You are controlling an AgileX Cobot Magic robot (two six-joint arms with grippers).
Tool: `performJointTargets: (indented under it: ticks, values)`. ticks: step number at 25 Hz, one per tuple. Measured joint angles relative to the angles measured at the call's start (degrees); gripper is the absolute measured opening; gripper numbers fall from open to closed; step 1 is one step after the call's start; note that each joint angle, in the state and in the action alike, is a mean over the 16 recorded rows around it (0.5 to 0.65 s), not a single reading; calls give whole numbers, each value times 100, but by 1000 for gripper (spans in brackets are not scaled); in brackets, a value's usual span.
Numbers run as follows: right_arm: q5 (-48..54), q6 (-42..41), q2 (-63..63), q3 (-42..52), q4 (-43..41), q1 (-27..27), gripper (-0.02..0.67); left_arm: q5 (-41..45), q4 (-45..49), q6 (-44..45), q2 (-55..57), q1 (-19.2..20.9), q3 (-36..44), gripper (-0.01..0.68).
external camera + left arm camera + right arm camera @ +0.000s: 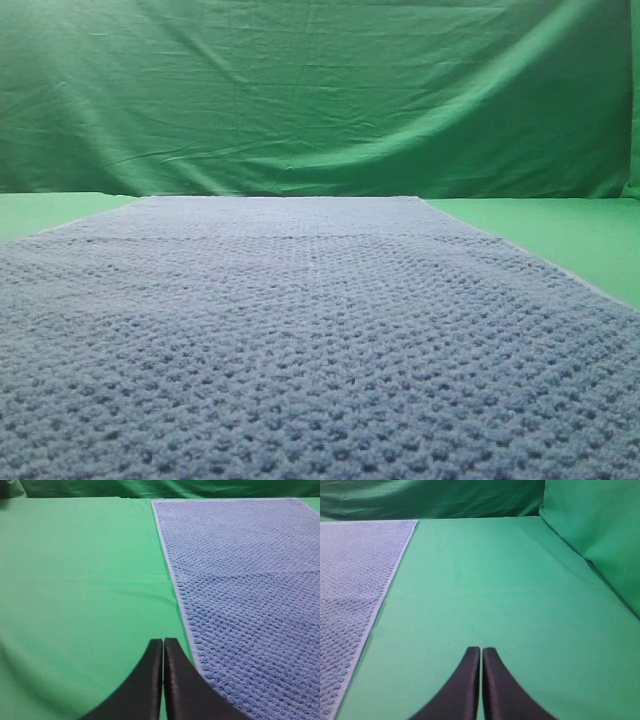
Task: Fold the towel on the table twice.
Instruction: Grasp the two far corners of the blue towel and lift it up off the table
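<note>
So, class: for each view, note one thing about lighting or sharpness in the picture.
Exterior high view: the towel blurs toward the bottom edge, and the backdrop cloth shows soft fold shadows. Left wrist view: even light, towel weave crisp, left gripper dark and featureless. Right wrist view: flat, glare-free table, right gripper a black silhouette.

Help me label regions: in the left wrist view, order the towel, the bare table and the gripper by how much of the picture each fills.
1. table, about half the picture.
2. towel, close behind; nearly alike.
3. left gripper, smallest, though nearness enlarges it.
</note>
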Motion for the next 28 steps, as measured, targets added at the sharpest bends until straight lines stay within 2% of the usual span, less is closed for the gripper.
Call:
performJointTargets:
  ticks: [23,28]
  values:
    - [-6,3,0,0,24,0,0,-8,-22,0,0,0,0,0]
    - [-234,16,0,3,467,0,0,-187,-394,0,0,0,0,0]
